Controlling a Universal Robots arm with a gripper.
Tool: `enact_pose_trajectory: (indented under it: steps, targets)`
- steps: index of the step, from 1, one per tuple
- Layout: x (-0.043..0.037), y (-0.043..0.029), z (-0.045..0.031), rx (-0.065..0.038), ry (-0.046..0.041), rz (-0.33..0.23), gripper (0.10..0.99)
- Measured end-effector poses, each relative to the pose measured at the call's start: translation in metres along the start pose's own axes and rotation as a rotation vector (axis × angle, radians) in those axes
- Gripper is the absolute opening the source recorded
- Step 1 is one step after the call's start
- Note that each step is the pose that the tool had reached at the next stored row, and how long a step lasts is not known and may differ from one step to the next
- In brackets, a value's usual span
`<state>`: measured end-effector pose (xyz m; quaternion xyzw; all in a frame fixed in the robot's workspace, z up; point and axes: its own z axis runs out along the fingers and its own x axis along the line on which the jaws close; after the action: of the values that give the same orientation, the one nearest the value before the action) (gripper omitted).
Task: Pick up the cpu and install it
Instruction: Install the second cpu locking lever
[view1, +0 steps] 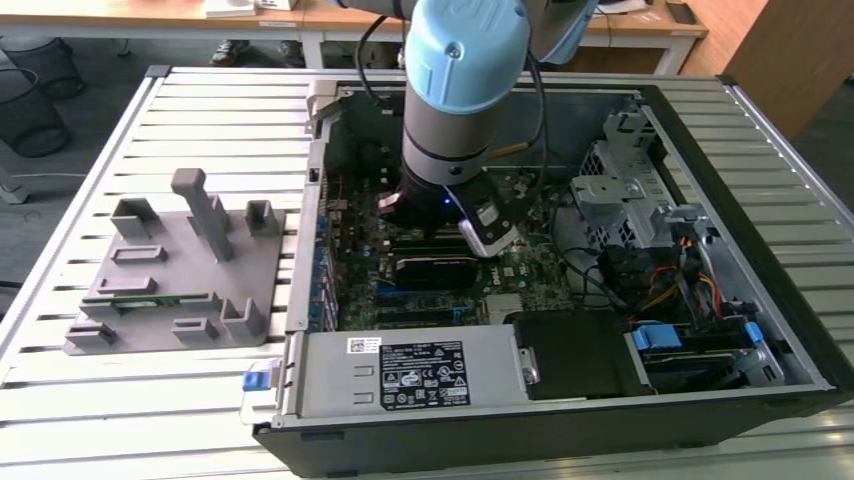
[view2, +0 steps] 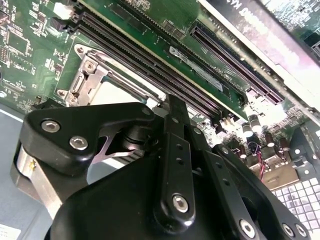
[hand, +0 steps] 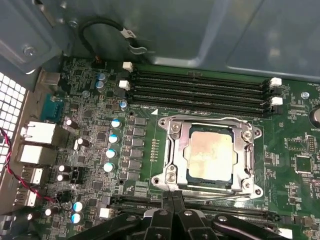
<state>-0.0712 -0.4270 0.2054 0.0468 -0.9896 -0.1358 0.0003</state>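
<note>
In the socket frame (hand: 210, 155), square silvery cpu (hand: 210, 152) lying flat, end effector (hand: 172, 220) closed and empty

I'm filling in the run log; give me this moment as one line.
arm: over open computer case | gripper: at socket edge | cpu: seated in socket

White print covers a black label (view1: 424, 373) on the power supply (view1: 400, 372), beside a small white sticker (view1: 363, 345); none of it readable.

grey floor (view1: 80, 180), wooden desks (view1: 200, 22), wire bins (view1: 30, 105)
</note>
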Motion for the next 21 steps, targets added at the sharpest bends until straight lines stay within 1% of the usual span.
enact_pose_trajectory:
  steps: [3, 8, 9, 13, 15, 17, 21]
  targets:
    - [0.0006, -0.0007, 0.0026, -0.002, -0.0001, 0.0, 0.106]
    - [0.0007, -0.002, 0.0071, -0.011, -0.0009, 0.0, 0.106]
    - [0.0008, -0.0023, 0.0073, -0.016, -0.0013, 0.0, 0.106]
    - [0.0015, -0.0041, 0.0077, -0.042, -0.0039, 0.0, 0.106]
    - [0.002, -0.0052, 0.0079, -0.052, -0.0047, -0.001, 0.106]
    - [0.0024, -0.0064, 0.0081, -0.057, -0.0051, -0.001, 0.106]
    - [0.003, -0.0095, 0.0082, -0.062, -0.0057, -0.001, 0.106]
